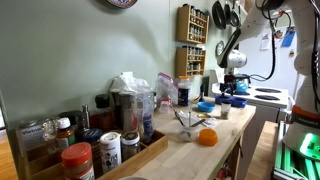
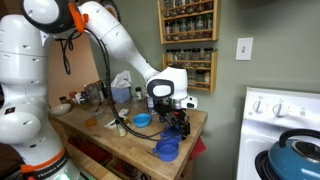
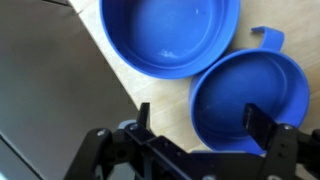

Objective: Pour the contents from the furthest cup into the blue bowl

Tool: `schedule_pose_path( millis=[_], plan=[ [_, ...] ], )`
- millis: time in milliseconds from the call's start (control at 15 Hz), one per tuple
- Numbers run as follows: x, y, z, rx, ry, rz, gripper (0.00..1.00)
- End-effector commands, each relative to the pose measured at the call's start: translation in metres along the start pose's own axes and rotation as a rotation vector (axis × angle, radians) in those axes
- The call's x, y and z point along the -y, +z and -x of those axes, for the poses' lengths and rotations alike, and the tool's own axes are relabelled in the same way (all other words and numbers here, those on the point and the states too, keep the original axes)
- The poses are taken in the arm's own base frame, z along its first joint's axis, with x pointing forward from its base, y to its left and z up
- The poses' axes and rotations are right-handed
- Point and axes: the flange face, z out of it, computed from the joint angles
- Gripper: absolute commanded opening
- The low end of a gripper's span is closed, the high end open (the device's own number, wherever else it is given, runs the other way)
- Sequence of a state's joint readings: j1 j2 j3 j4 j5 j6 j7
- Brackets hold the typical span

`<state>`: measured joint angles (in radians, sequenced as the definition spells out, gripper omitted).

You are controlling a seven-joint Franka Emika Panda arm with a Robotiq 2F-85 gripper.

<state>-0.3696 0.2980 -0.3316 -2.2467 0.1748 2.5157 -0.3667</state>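
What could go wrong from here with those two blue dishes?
1. The open gripper hangs over the round blue handled cup, which sits right beside a second blue cup; a descending finger might clip that cup.
2. Both sit near the edge of the wooden counter; a shove could push them off.

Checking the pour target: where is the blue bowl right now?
In the wrist view the blue bowl is out of sight; a second blue cup sits at top centre on the wooden counter, right beside the handled blue cup that the open gripper straddles.
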Motion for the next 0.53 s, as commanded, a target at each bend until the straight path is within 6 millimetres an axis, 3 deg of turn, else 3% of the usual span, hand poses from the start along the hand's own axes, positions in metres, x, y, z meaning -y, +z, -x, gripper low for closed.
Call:
schedule_pose_path(
  millis=[0,200,267,333,467],
  plan=[
    [-0.0113,0.0066,-0.0038,0.022,-0.019,0.008,0.85],
    [-0.0134,0.0060,-0.0045,0.023,-0.018,-0.005,0.75],
    [-0.0133,0.0059,-0.0046,0.024,-0.020,-0.008,0.76],
    [-0.0124,0.0057,-0.0044,0.025,-0.022,-0.011,0.60],
    [-0.0106,0.0053,-0.0047,0.025,-0.025,-0.013,0.60]
  ],
)
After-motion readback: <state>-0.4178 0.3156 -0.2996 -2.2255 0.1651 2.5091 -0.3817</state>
